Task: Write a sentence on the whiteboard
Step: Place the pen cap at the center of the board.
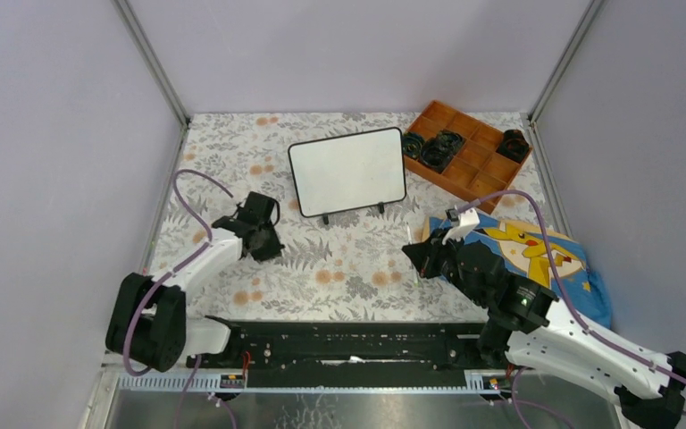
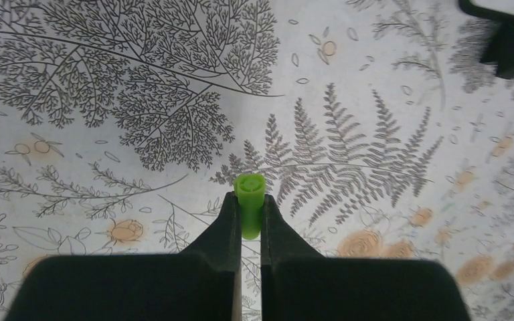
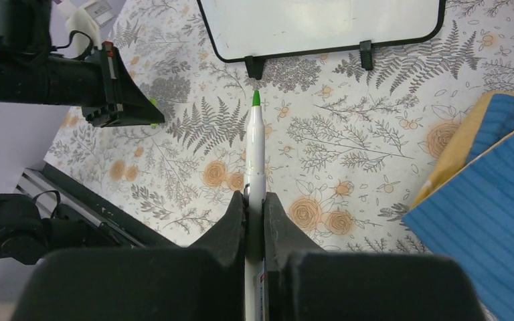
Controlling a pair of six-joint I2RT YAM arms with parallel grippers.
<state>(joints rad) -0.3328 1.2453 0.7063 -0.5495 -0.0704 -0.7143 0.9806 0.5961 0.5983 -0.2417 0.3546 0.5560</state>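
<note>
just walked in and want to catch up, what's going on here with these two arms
The right claw is shut on an uncapped marker, its green tip pointing toward the whiteboard. The left claw pinches the green cap, off to the left of the board. The whiteboard is blank, so no writing is on it yet, and neither arm touches it.
</note>
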